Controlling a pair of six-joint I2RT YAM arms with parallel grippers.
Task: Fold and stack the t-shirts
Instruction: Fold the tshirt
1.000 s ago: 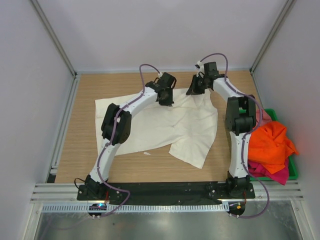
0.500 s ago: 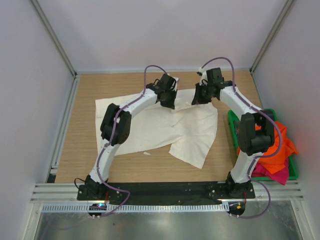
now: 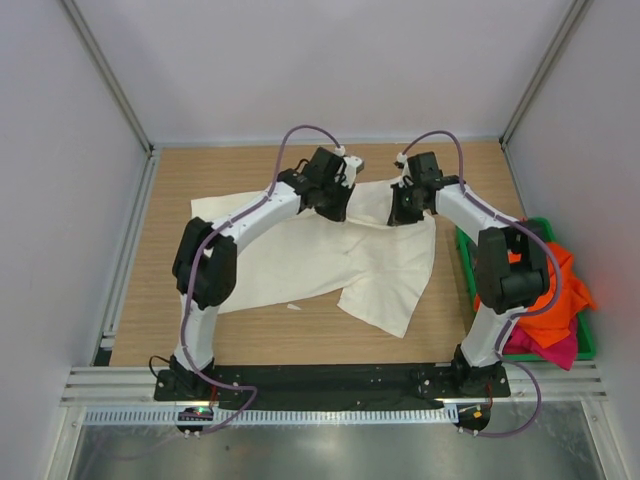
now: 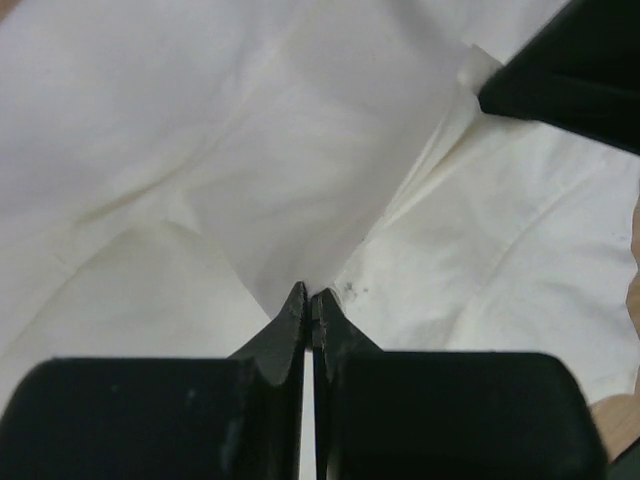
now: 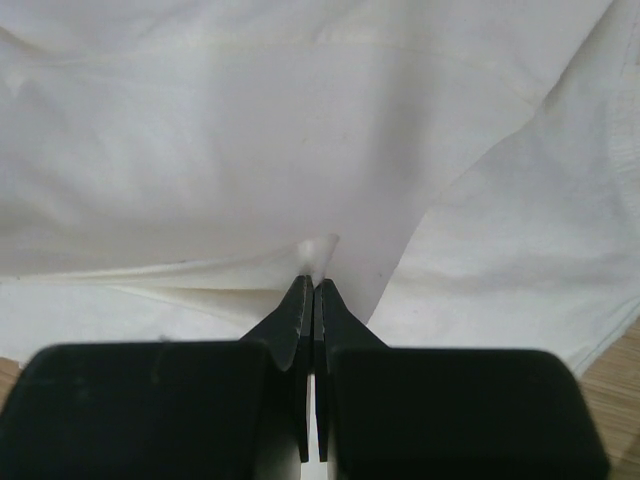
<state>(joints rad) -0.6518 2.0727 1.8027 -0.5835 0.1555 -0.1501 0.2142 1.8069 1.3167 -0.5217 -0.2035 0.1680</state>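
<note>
We see the cream-white t-shirt (image 3: 320,255) lying spread and rumpled across the middle of the wooden bench (image 3: 165,300), one corner trailing toward the near edge. In from its far edge the cloth is gathered at two spots. The left claw (image 4: 308,300) is clenched on a pinch of this shirt, and in the left wrist view a creased ridge of fabric rises from its closed tips. The right claw (image 5: 312,287) is clenched just the same on a small tuck of the same shirt, a little to the right of the left one. Both arms reach over the cloth from the near edge. At the right side of the bench a green bin (image 3: 588,340) holds an orange t-shirt (image 3: 545,290) heaped over a magenta t-shirt (image 3: 555,350).
</note>
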